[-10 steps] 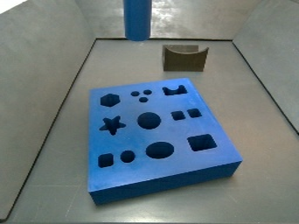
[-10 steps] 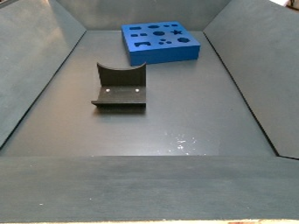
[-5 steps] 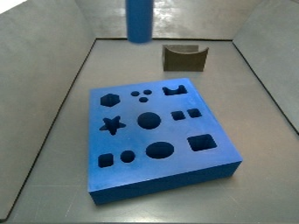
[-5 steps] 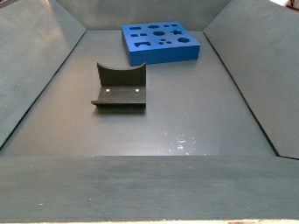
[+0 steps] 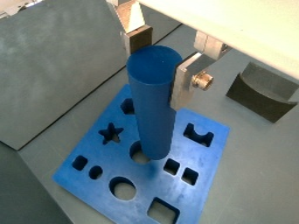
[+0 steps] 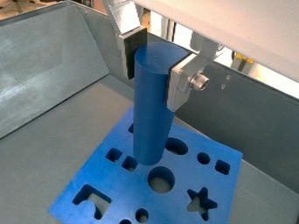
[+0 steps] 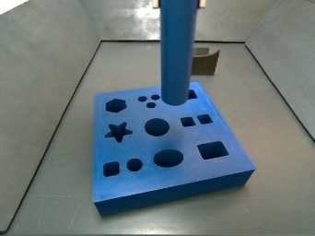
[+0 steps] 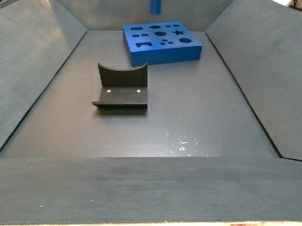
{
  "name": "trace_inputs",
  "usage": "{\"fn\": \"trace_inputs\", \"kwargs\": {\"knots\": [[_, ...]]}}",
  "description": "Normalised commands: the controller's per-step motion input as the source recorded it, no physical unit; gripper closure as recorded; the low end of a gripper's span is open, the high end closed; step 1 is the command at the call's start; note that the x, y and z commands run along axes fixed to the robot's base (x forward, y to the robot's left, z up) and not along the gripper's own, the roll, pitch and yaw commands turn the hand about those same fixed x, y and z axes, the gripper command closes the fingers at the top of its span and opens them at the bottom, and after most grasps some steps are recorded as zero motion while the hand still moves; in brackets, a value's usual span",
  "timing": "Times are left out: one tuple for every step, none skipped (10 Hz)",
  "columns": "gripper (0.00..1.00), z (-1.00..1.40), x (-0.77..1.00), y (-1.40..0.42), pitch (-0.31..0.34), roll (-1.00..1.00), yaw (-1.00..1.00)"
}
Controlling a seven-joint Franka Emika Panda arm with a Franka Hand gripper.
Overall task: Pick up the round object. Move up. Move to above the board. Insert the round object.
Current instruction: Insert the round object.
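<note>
Fingers (image 5: 187, 77) of the gripper (image 5: 163, 59) clamp the round object (image 5: 152, 105) upright above the board (image 7: 185, 175). A second earlier the peg hung higher, near the back wall; now lowered over the board's holes, insertion seems imminent.

dark notched block (image 8: 120, 87) | on grey floor (image 8: 177, 124) | apart from walls

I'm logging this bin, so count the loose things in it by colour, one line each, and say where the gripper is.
Blue: 2, the board and the round object.
Dark olive-brown: 1, the notched block.
Total: 3.
The gripper holds the round object upright above the board.
</note>
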Motion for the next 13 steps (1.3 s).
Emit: {"fn": "trace_inputs", "kwargs": {"knots": [[1.0,-1.0,-0.15,-0.06,-0.28,0.09,0.0],[1.0,-1.0,-0.11,-0.12,-0.26,0.12,0.0],[1.0,0.0,0.0,0.0,-0.014,0.0,0.0],[1.0,-0.13,0.0,0.0,0.0,0.0,0.0],[1.0,-0.85,-0.13,-0.07,-0.423,0.0,0.0],[1.0,-0.68,-0.03,-0.09,-0.103,0.23,0.0],[1.0,0.0,0.0,0.0,0.0,0.01,0.0],[1.0,-0.43,-0.27,0.0,0.0,0.34,0.0],[1.0,-0.23,-0.15,0.0,0.046,0.31,0.0],[1.0,0.0,0.0,0.0,0.0,0.01,0.0],[1.0,-0.39,-0.3,-0.08,0.0,0.02,-0.13],[1.0,-0.46,-0.28,-0.22,-0.12,0.0,-0.14],[1.0,0.0,0.0,-0.03,0.0,0.0,0.0]]}}
